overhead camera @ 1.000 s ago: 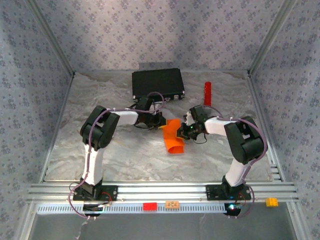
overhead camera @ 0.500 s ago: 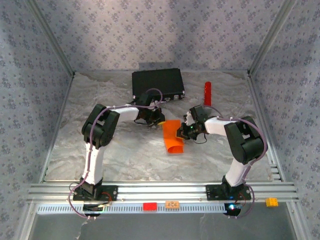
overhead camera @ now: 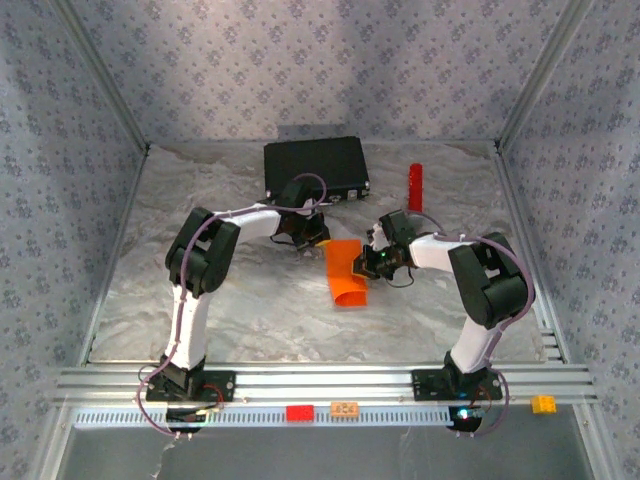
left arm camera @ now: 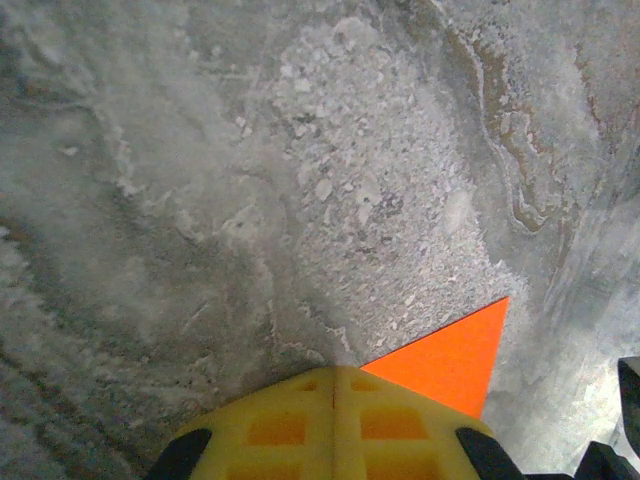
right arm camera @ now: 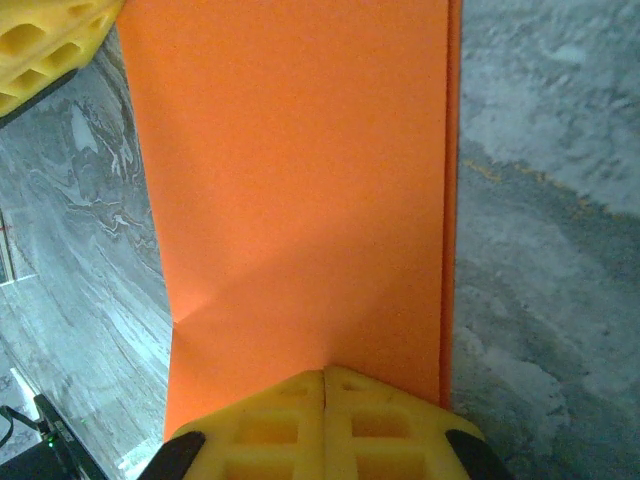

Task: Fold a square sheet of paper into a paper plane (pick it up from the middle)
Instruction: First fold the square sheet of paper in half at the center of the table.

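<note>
You have two arms, two grippers and one orange sheet (overhead camera: 345, 272) lying between the two sets of jaws. Past the left gripper (overhead camera: 308, 236) sits one black case (overhead camera: 315, 167). Past the right gripper (overhead camera: 366, 262), well apart from it, stands one red cylinder (overhead camera: 415, 186). Behind both grippers, on the rail by the arm bases, count three small blocks: one red block (overhead camera: 299, 412), one orange block (overhead camera: 345, 408) and one yellow block (overhead camera: 543, 403).

Your left jaws are pressed together with nothing between them. A sharp corner of the sheet pokes out just to the right of their tips, and you cannot tell whether it touches them. Your right jaws are pinched on the near edge of the sheet, which spreads straight ahead from their tips.

The top view gives you the layout: the sheet bends, its upper part at the right jaws and its lower part curling down toward the bases. The right wrist view gives you the paper's detail: a second layer edging out along the side to the right of the jaws, a small kink on the left edge, and a yellow finger (right arm camera: 50, 40) of the left gripper at the far left corner. The left wrist view gives you the marbled grey table (left arm camera: 250, 200) ahead of the closed tips
</note>
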`<state>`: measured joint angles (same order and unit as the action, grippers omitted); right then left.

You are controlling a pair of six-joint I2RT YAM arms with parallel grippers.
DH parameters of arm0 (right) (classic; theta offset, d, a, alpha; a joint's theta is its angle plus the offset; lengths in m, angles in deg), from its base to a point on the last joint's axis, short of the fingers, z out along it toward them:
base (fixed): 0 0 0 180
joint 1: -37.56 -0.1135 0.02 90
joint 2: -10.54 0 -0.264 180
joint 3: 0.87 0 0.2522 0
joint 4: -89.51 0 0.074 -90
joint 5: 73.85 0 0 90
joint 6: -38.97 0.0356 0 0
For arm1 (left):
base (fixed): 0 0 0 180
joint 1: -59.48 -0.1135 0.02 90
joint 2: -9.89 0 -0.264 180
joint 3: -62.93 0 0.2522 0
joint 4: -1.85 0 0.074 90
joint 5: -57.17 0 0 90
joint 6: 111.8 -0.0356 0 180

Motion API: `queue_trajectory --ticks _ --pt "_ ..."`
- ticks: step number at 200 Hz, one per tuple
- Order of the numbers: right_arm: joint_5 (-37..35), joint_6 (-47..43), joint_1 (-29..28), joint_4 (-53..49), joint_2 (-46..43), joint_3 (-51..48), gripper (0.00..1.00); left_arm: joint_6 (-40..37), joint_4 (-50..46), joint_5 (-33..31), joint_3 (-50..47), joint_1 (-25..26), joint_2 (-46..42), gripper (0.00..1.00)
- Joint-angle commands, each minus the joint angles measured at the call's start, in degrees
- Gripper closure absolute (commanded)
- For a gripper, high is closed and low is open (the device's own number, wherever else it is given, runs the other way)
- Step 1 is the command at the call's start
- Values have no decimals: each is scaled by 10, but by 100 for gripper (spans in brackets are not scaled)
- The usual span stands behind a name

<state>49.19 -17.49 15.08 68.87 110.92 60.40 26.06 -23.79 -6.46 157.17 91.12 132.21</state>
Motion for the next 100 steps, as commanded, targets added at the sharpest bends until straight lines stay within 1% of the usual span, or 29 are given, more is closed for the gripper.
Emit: queue_trajectory --ticks 1,65,100 --pt "-44 -10 3 -62 16 -26 100 4 -37 -91 12 -11 18 100" --pt "-45 -4 -1 -55 17 -26 100 -11 -64 -92 41 0 -6 100" --pt "-47 3 -4 -51 15 -25 100 -34 -71 -100 26 20 -54 100"
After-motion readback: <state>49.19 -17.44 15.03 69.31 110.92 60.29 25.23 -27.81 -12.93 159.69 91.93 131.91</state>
